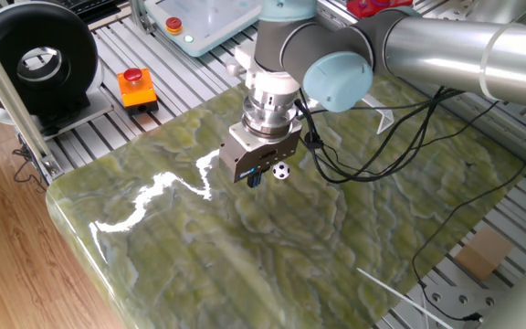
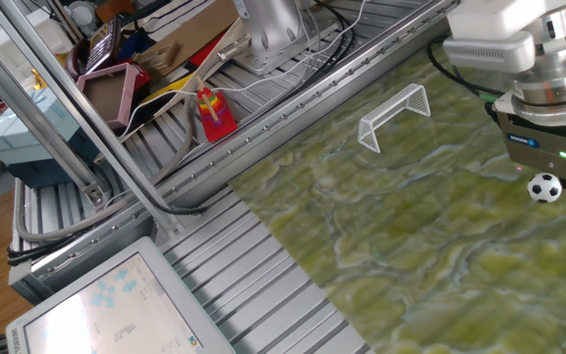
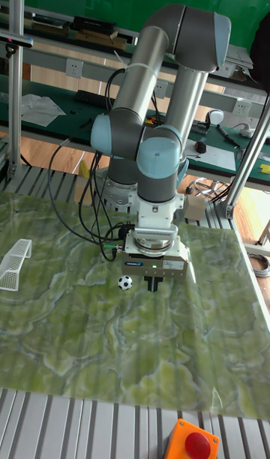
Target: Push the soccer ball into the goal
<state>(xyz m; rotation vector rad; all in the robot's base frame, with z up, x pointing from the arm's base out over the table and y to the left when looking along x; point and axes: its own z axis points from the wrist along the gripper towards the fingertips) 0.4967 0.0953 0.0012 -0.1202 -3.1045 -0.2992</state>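
The gripper [image 3: 154, 283], fingers together and holding nothing, hangs just beside the soccer ball [image 3: 125, 283]. Next: sweep the ball left toward the distant goal [image 3: 15, 263].

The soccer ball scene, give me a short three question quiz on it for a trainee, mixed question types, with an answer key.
1. True or false: the soccer ball already sits inside the goal.
2. Multiple choice: in the tall fixed view, the ball lies where relative to the end effector? A) on the side facing the goal B) on the side away from the goal C) clamped between the fingers
3. Fill in: the goal stands on the green ____.

Key: 1 false; 2 A; 3 tabletop
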